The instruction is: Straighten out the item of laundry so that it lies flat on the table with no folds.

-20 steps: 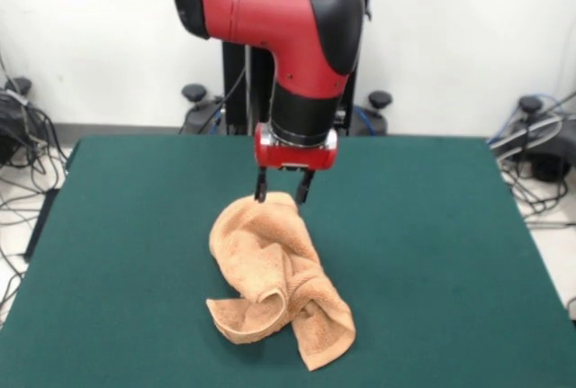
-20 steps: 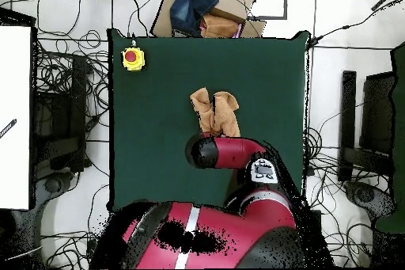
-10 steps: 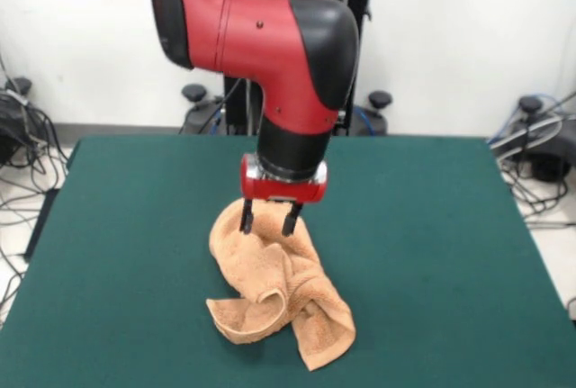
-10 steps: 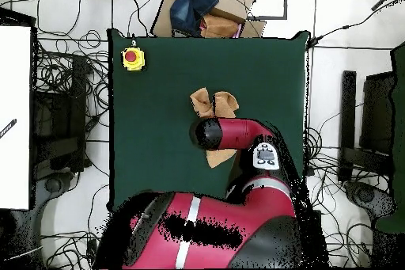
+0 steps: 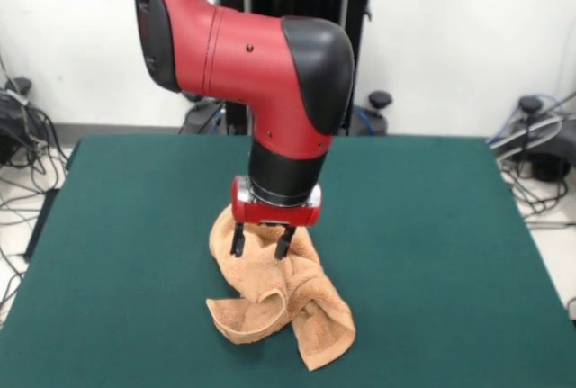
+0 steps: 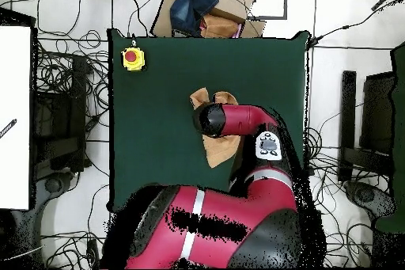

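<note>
The peach-orange towel [image 5: 281,302] lies crumpled and twisted near the middle of the green table [image 5: 432,226], with folds rolled over each other at its front end. My gripper [image 5: 261,247] hangs straight down over the towel's far part. It is open, with its fingertips [image 5: 238,246] still above the cloth. In the overhead view the arm's wrist [image 6: 212,119] covers the gripper and the middle of the towel [image 6: 222,150]. Towel ends show on both sides of the arm on the table [image 6: 158,148].
A yellow box with a red button [image 6: 133,58] stands at one table corner. A cardboard box with clothes [image 6: 204,9] sits beyond the table edge. Cables lie on the floor around the table.
The arm has come forward and down. The gripper went from the towel's far edge to over its upper part, lower but still above the cloth. The towel has not visibly moved.
</note>
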You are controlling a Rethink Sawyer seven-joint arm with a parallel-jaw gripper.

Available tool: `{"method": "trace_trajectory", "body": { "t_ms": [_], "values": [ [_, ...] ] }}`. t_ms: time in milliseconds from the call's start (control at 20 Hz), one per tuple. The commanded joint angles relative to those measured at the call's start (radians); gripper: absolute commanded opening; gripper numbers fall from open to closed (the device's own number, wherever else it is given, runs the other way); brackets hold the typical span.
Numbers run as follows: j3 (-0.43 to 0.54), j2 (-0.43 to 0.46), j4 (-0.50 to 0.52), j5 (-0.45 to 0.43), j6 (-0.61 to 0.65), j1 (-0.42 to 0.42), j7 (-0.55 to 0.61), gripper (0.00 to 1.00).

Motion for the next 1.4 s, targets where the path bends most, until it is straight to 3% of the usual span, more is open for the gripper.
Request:
{"method": "trace_trajectory", "body": {
  "t_ms": [50,450,1400],
  "values": [
    [0.113,0.051,0.091,-0.014,-0.013,-0.038,0.066,1.00],
    [0.083,0.087,0.113,-0.011,0.009,-0.014,0.101,1.00],
    [0.075,0.177,0.094,-0.033,-0.097,-0.015,0.103,1.00]
  ]
}}
